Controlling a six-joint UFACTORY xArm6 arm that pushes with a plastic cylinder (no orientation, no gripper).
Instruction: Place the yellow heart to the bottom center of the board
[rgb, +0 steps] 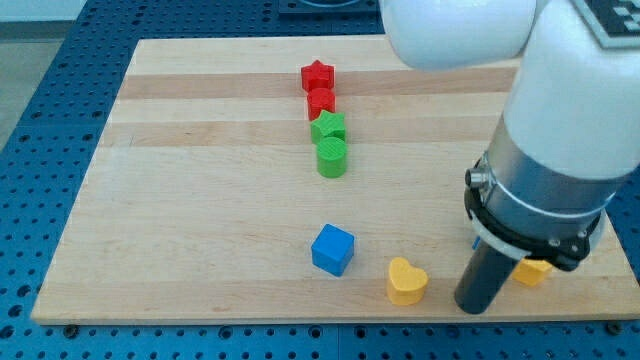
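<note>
The yellow heart (407, 281) lies near the board's bottom edge, right of centre. My tip (473, 307) is at the end of the dark rod, just right of the heart, with a small gap between them. A blue cube (332, 249) sits to the left of the heart. Another yellow block (533, 271) shows partly behind the rod on its right; its shape is hidden.
A red star (317, 75), a red block (321, 101), a green star (328, 127) and a green cylinder (332, 157) form a column at top centre. The white arm body (560, 130) covers the board's right side. The wooden board (180, 220) lies on a blue perforated table.
</note>
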